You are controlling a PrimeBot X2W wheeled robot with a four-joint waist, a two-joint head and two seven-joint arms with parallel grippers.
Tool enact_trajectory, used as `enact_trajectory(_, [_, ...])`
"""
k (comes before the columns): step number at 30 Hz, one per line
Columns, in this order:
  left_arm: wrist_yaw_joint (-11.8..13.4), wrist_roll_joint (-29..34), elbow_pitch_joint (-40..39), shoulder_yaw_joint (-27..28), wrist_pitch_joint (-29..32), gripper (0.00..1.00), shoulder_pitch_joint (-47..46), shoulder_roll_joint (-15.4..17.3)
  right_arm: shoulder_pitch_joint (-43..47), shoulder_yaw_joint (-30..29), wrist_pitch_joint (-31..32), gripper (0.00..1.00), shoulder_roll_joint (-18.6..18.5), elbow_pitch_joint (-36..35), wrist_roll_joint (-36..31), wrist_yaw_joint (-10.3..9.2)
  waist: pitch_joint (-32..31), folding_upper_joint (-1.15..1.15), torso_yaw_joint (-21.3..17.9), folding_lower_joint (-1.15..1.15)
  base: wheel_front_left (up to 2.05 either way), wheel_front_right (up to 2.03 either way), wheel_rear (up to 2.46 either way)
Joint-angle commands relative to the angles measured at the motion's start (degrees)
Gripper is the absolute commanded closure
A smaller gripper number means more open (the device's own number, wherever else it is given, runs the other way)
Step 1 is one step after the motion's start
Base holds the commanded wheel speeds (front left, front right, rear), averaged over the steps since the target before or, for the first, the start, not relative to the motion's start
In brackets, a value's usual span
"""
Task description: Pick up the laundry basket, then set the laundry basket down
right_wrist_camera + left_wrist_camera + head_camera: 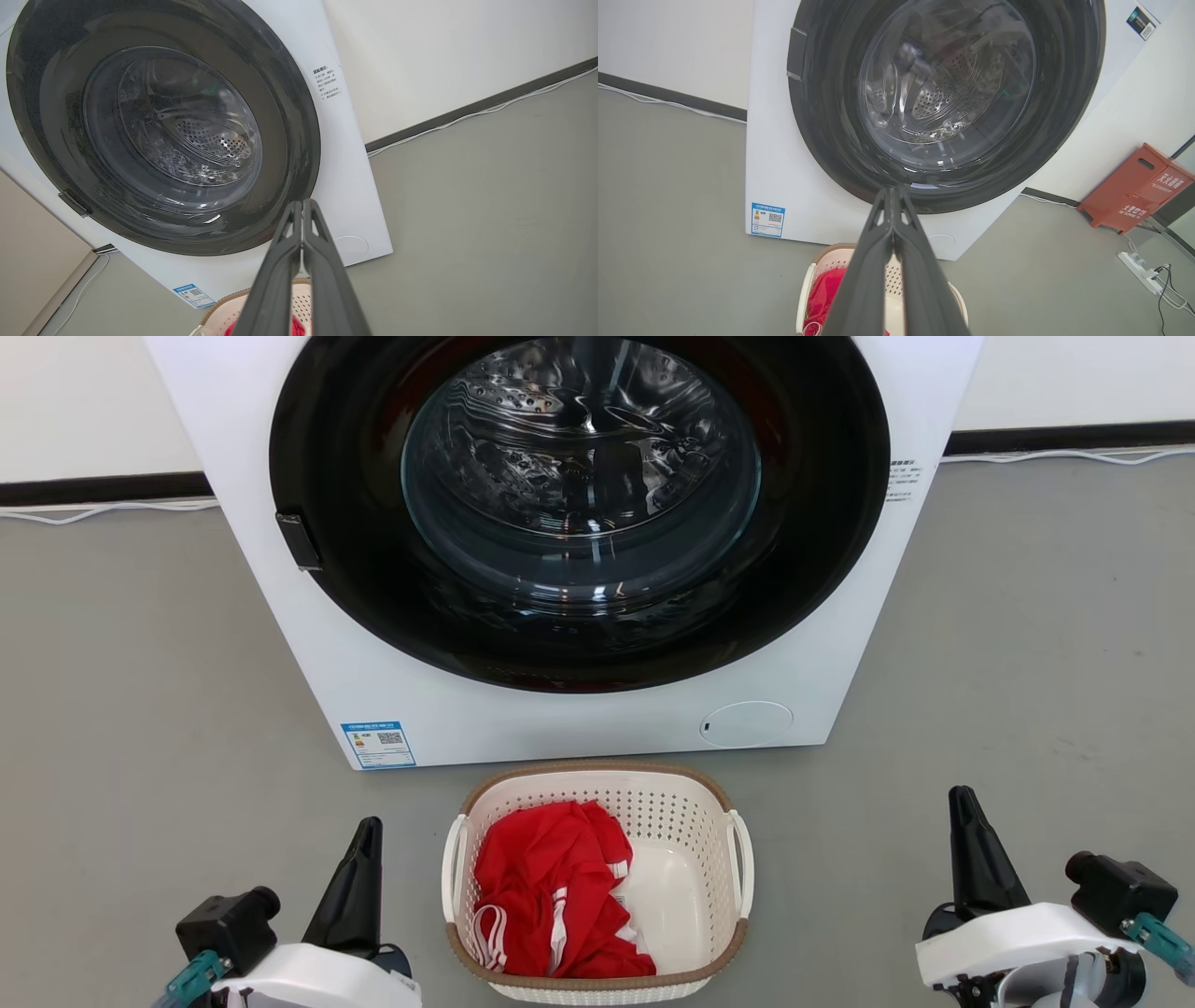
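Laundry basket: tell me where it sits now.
Head view, bottom centre: the laundry basket sits on the floor just before the washer, between the left gripper and right gripper.

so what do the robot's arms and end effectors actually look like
The left end effector and right end effector are each two long dark grey fingers tapering to a point, with triangular cut-outs near the tips. Behind each sits a glossy white wrist shell, a black boxy module and a teal connector.
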Motion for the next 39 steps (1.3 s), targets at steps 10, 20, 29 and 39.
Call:
enact_trajectory(10, [-0.07,-7.04,-1.05,1.35,1.72,1.00,-2.24,0.35,-1.60,-0.43,2.17,1.00,-0.30,-2.02,7.12,0.08,-0.23,0.00,0.23,-0.02,0.00,0.00,0.00])
enact_trajectory(20, [-0.10,-13.05,-0.90,2.08,3.31,1.00,-2.55,0.36,-1.58,-0.65,3.82,1.00,-0.28,-2.40,13.34,0.12,-0.46,0.00,0.46,-0.02,0.00,0.00,0.00])
enact_trajectory(29, [-0.12,-18.46,-0.76,2.76,4.78,1.00,-2.82,0.34,-1.56,-0.85,5.31,1.00,-0.26,-2.74,18.96,0.15,-0.67,0.00,0.66,-0.02,0.00,0.00,0.00])
enact_trajectory(39, [-0.15,-24.42,-0.61,3.54,6.42,1.00,-3.13,0.30,-1.54,-1.08,6.97,1.00,-0.24,-3.11,25.18,0.18,-0.90,0.00,0.88,-0.02,0.00,0.00,0.00])
